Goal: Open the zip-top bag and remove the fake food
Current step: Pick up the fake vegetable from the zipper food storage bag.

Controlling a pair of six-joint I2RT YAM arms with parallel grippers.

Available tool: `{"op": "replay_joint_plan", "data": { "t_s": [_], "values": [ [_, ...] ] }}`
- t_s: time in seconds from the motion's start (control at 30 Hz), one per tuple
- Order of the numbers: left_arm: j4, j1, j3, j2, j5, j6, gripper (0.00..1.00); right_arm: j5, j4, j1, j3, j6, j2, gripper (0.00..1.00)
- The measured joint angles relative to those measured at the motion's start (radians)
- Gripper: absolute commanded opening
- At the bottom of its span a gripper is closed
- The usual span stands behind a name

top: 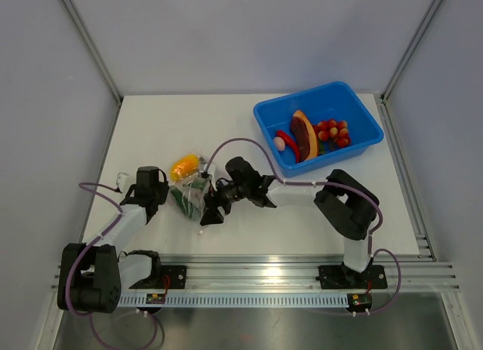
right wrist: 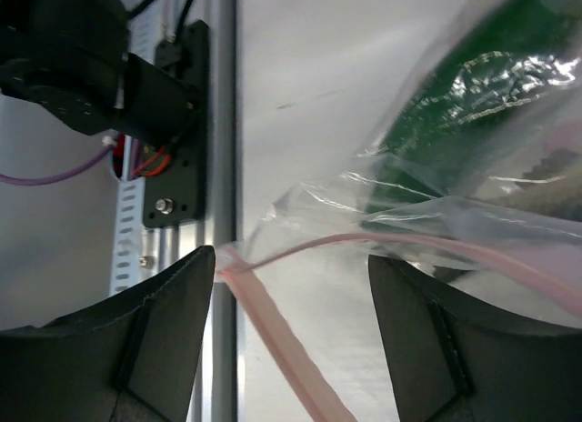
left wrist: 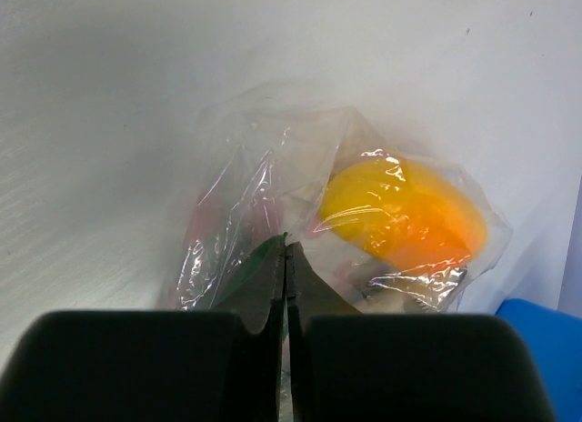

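The clear zip-top bag (top: 190,188) lies on the table between my two grippers. Inside it are a yellow-orange fruit (top: 183,167) and a green cucumber piece (top: 193,199). In the left wrist view my left gripper (left wrist: 285,251) is shut on a fold of the bag's plastic (left wrist: 245,204), with the yellow fruit (left wrist: 400,213) just beyond it. My right gripper (right wrist: 291,263) is open. The bag's pinkish zip strip (right wrist: 273,322) runs between its jaws, and its corner touches the left fingertip (right wrist: 195,267). The cucumber (right wrist: 473,95) shows through the plastic at upper right.
A blue bin (top: 358,108) at the back right holds a red chili (top: 287,142), an orange-brown wedge (top: 305,133), red tomatoes (top: 333,133) and a white egg (top: 279,142). The metal rail (top: 302,268) runs along the near table edge. The bin's corner shows in the left wrist view (left wrist: 536,326).
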State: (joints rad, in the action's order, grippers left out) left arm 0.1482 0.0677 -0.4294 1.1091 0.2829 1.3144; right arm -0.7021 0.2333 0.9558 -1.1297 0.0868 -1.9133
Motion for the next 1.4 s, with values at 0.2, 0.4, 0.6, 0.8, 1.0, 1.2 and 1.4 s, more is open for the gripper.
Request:
{"op": "replay_joint_plan", "data": {
  "t_s": [0.2,0.4,0.6,0.8,1.0,1.2,1.4],
  "values": [
    [0.0,0.0,0.0,0.0,0.0,0.0,0.0,-0.07,0.13,0.0,0.054,0.093,0.072,0.84],
    [0.003,0.0,0.0,0.0,0.001,0.0,0.0,-0.034,0.097,0.0,0.031,0.125,0.093,0.78],
    [0.023,0.0,0.0,0.0,0.002,0.008,0.0,0.052,-0.005,0.0,-0.045,0.137,0.071,0.66],
    [0.038,0.0,0.0,-0.006,0.01,0.031,0.0,0.113,-0.056,0.0,-0.05,0.141,0.065,0.2],
    [0.044,0.0,0.0,-0.015,0.018,0.056,0.0,0.162,-0.071,0.001,-0.052,0.154,0.065,0.0],
    [0.072,0.0,0.0,-0.015,0.042,0.097,0.0,0.19,-0.015,0.0,0.011,0.163,0.114,0.0],
    [0.102,0.0,0.0,-0.014,0.067,0.127,0.0,0.195,0.134,-0.01,0.193,0.177,0.299,0.0]
  ]
}}
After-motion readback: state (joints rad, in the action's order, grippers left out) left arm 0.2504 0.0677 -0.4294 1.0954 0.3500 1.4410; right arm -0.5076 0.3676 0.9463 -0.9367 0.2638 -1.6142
